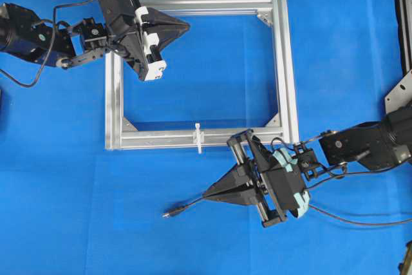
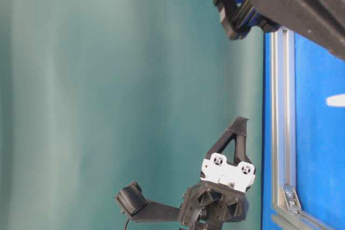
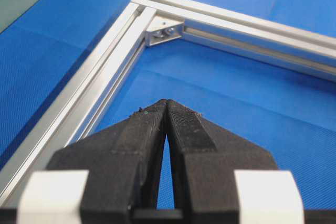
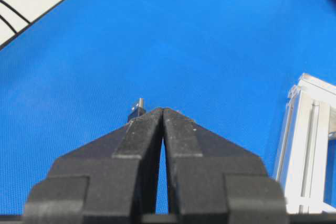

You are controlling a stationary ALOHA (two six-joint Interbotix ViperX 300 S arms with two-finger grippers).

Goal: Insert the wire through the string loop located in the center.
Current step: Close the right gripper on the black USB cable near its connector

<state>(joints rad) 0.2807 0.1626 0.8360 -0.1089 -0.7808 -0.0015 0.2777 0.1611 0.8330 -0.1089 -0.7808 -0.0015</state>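
Overhead: left gripper (image 1: 185,26) shut, empty, tips together just inside the top rail of the silver frame (image 1: 284,62), well right of its top-left corner. Right gripper (image 1: 207,194) also shut and empty, hanging below the frame's bottom rail. The wire (image 1: 193,205) lies on the blue mat (image 1: 64,178), running out from under the right gripper; its plug (image 1: 170,212) is just ahead of the tips and slightly to one side, not touching. The string loop (image 1: 199,138) stands on the bottom rail, near the right gripper's tips and off to their side, well apart from the left gripper. Table-level: left gripper (image 2: 239,120) visible hovering beside the frame rail, jaws pinched; part of the other arm fills the top corner, wire not visible here. Left wrist: left gripper tips (image 3: 166,103) pressed together, nothing between them, frame corner bracket (image 3: 164,31) ahead. Right wrist: right gripper tips (image 4: 162,111) closed, plug's metal tip (image 4: 137,109) peeking just past the left finger, frame edge off to the right. Judgement: nothing started, grasp is first. Open the right jaws wide, drop straight over the wire a little behind the plug so a short stiff end sticks out, close square on it. Too far back and the end will droop and miss the loop. Then line the plug up with the loop opening and push through slowly; left gripper could catch the plug on the far side.
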